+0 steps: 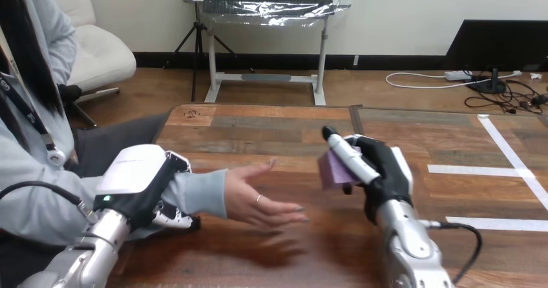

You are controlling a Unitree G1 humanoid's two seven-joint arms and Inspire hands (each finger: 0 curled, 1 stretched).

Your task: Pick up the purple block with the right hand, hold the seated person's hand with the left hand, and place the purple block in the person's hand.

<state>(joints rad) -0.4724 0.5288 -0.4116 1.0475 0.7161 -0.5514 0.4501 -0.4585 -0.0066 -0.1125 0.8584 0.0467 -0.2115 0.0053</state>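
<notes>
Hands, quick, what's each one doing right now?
Left hand: shut on the person's forearm.
Right hand: shut on the purple block.

Over the brown wooden table (258, 125) are counted one purple rectangular block (332, 170), one person's hand (262, 201), two robot hands (left hand (139, 183), right hand (382, 172)) and three white tape strips (475, 170).

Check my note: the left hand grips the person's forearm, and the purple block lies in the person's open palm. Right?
No. In the head view the purple block sits in the right hand, beside the person's hand, apart from it. Rest stands.
</notes>
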